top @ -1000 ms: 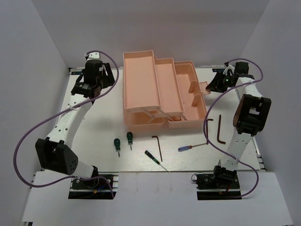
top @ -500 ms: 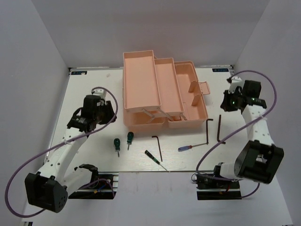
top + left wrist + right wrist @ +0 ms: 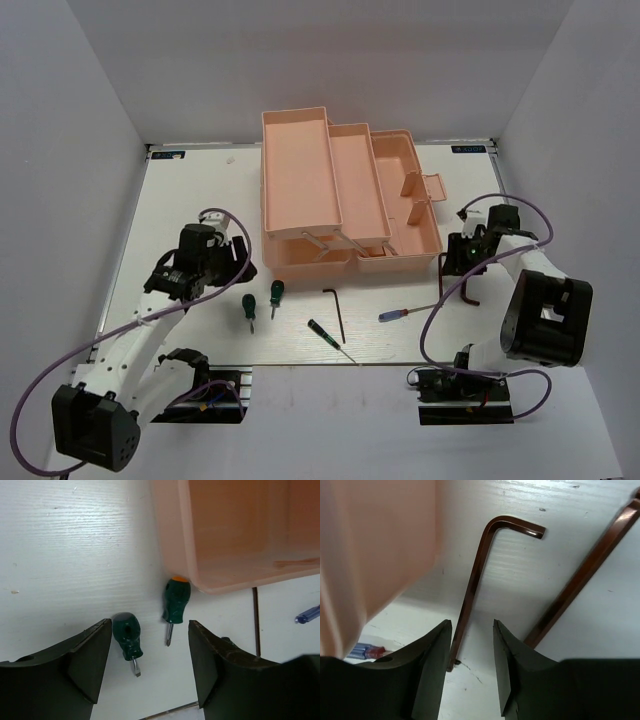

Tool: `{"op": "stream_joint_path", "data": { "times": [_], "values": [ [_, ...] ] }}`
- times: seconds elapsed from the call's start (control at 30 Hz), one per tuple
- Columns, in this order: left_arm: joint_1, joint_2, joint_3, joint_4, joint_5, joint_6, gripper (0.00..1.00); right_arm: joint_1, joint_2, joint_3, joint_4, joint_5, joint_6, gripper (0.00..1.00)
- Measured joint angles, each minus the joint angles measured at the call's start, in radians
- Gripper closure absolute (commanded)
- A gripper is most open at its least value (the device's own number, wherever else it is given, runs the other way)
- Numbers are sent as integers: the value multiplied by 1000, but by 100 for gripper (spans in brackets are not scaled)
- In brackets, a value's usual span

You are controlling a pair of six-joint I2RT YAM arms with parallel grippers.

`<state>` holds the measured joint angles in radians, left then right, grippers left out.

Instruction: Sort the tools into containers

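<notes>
The salmon-pink toolbox stands open at the table's middle, its tiered trays folded out. Two stubby green screwdrivers lie in front of its left corner. My left gripper is open above them; the left wrist view shows both between my spread fingers. My right gripper is open and low over two hex keys. In the right wrist view one key runs along my left finger; the other lies to the right.
A third hex key, a slim green screwdriver and a blue-and-red screwdriver lie on the table in front of the toolbox. The toolbox wall is close on the right gripper's left side.
Both arms have swung from the back of the table toward the front. The left gripper has come over the stubby screwdrivers, and the right gripper has come down over the hex keys.
</notes>
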<state>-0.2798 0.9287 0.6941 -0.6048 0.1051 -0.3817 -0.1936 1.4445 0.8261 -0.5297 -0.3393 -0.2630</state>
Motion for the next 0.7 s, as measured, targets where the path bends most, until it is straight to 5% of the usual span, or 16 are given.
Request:
{"op": "stream_joint_path", "data": {
  "times": [0.33, 0.7],
  "values": [
    [-8, -81, 0, 5, 96, 4, 29, 74, 69, -46, 126, 71, 112, 59],
    [-47, -95, -1, 11, 158, 7, 35, 114, 50, -70, 172, 219, 152, 92]
  ]
}}
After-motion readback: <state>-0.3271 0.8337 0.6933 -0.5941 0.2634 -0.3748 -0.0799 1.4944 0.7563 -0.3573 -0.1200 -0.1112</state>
